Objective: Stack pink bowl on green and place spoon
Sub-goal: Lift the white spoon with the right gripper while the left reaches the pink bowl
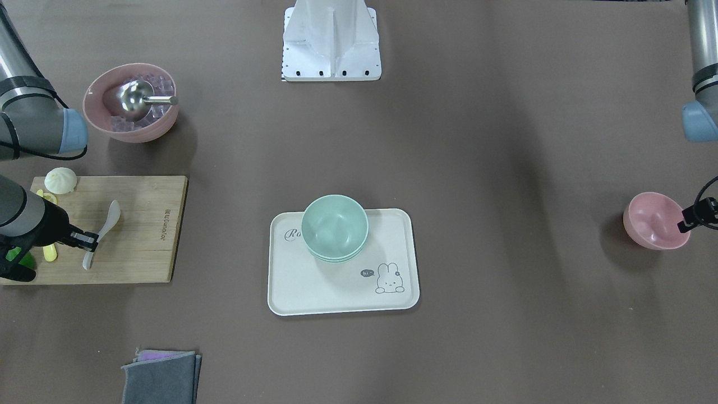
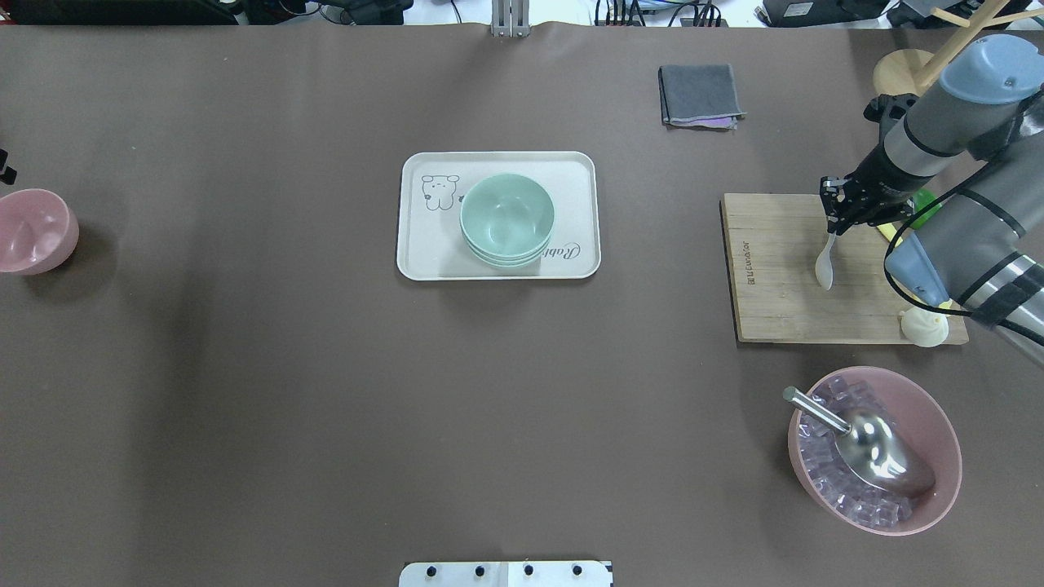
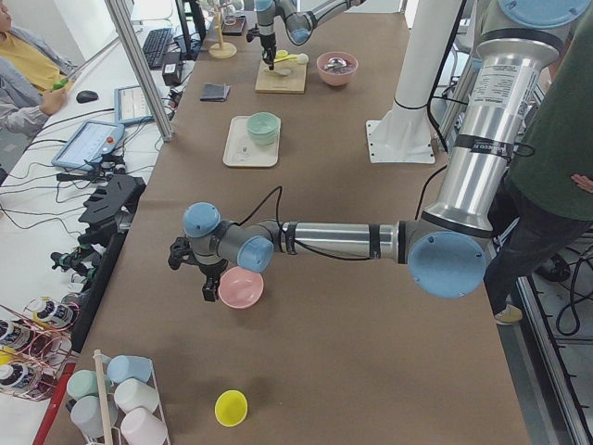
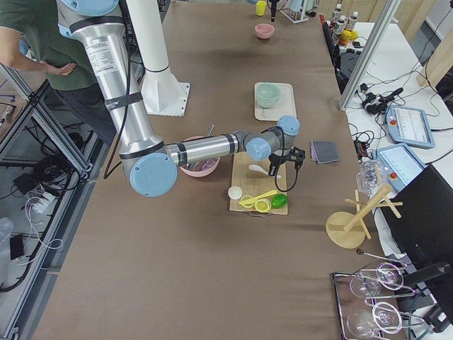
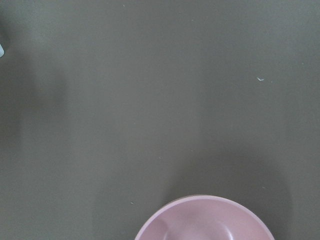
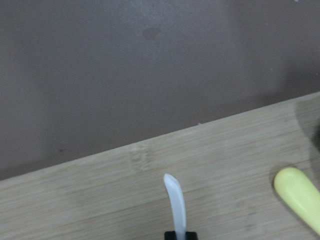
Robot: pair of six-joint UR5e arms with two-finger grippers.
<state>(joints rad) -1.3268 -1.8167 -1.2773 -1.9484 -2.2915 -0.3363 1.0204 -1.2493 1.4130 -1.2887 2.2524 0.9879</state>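
Right gripper [image 1: 90,242] seemingly around spoon [image 1: 109,220] handle

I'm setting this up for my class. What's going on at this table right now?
Two robot arms are each busy. The right gripper has its fingers closed on the spoon at the board. The left gripper is at the rim of the empty pink bowl, far off at the table's end; its fingers are wide open. The green bowls sit on the tray, with nothing stacked on them yet.
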